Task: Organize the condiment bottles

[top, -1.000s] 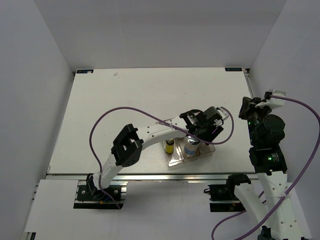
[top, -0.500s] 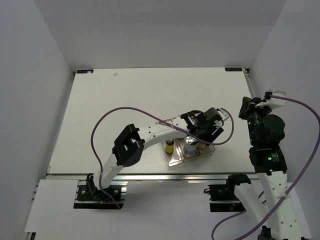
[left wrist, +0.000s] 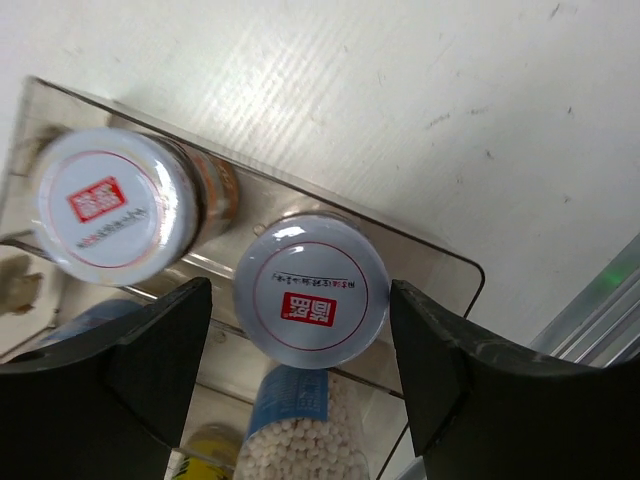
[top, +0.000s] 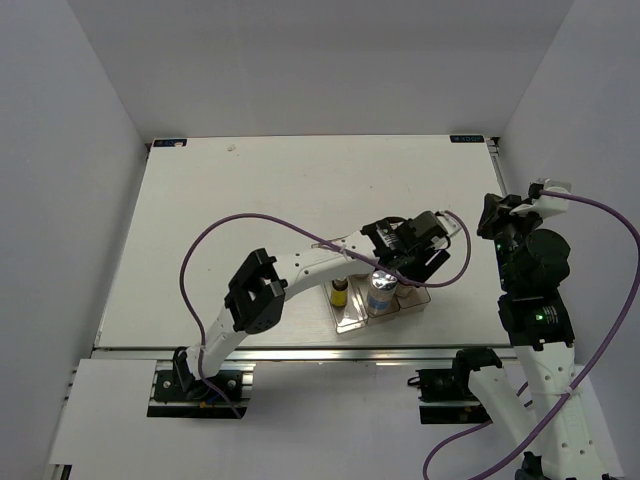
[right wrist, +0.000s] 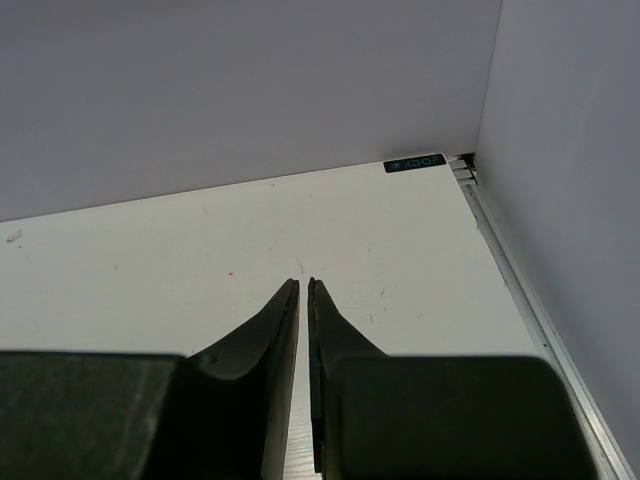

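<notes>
My left gripper (left wrist: 300, 300) is open, its fingers (left wrist: 150, 370) on either side of a silver-lidded brown jar (left wrist: 310, 290) standing in the right end slot of the clear tray (left wrist: 452, 262). A second silver-lidded jar (left wrist: 108, 205) stands behind it in the same slot. A white bottle with a blue label (left wrist: 300, 430) and a yellow bottle (left wrist: 205, 455) show below them. In the top view the left gripper (top: 405, 268) hovers over the tray (top: 415, 306), beside the white bottle (top: 380, 294) and yellow bottle (top: 340, 292). My right gripper (right wrist: 303, 290) is shut and empty.
The tray sits near the table's front edge (top: 300, 350). The right arm (top: 530, 270) is folded up at the right side by the wall. A purple cable (top: 215, 240) loops over the table left of the tray.
The left gripper has shifted slightly away from the front edge over the tray. The bottles, tray and right arm have not moved.
</notes>
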Motion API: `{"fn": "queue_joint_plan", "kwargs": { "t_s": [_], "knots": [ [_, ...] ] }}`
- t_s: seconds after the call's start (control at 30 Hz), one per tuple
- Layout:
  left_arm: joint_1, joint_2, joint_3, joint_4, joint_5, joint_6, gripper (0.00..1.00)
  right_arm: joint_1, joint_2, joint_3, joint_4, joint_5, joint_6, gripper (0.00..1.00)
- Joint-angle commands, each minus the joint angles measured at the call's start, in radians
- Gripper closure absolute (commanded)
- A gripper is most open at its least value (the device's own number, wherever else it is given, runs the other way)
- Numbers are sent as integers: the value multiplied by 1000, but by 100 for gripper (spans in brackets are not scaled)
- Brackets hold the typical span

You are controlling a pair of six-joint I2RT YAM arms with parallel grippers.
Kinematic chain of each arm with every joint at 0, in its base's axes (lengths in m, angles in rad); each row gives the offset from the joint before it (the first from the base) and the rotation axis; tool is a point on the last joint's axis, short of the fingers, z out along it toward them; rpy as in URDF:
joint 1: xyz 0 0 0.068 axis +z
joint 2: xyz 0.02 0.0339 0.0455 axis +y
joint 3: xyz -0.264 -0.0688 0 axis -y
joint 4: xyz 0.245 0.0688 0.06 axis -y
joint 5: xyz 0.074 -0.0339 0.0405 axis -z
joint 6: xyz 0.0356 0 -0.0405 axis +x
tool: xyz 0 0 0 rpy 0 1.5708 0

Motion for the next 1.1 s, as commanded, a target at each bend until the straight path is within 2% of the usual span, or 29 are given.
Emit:
{"fn": "queue_joint_plan", "kwargs": {
  "t_s": [0.0, 0.2, 0.33, 0.4, 0.47, 0.5, 0.53, 0.63, 0.7, 0.77, 0.8, 0.83, 0.93, 1.07],
  "knots": [
    [-3, -122, 81, -12, -73, 23, 18, -5, -8, -15, 56, -11, -5, 86],
    [-3, -219, 29, -17, -142, 23, 17, -5, -8, -12, 51, -25, -7, 85],
    [5, -337, -57, 16, -238, -6, 23, -5, -9, -7, 44, -43, -13, 82],
    [32, -388, -123, 29, -277, -26, 43, -5, -11, -4, 39, -68, -24, 77],
    [60, -486, -184, 69, -291, -55, 73, -5, -8, -3, 27, -115, -37, 61],
    [92, -527, -262, 91, -294, -63, 100, -5, -5, -3, 22, -138, -62, 51],
    [107, -613, -305, 139, -295, -72, 100, -5, 4, -3, 8, -164, -77, 35],
    [186, -791, -487, 239, -283, -75, 100, -5, 49, 8, -33, -285, -134, 11],
    [261, -915, -583, 285, -271, -75, 100, -5, 86, 25, -86, -338, -175, 11],
    [308, -995, -736, 355, -266, -72, 69, -5, 147, 59, -124, -350, -206, 11],
    [339, -1068, -785, 406, -274, -64, 50, -5, 190, 69, -154, -350, -206, 11],
    [348, -1101, -880, 431, -284, -43, 22, -3, 210, 80, -167, -346, -211, 11],
    [362, -1193, -993, 493, -324, -6, 2, -5, 261, 105, -182, -344, -191, 11],
    [367, -1261, -1152, 552, -330, 35, 2, -5, 252, 70, -142, -400, -183, 11]
  ]
}}
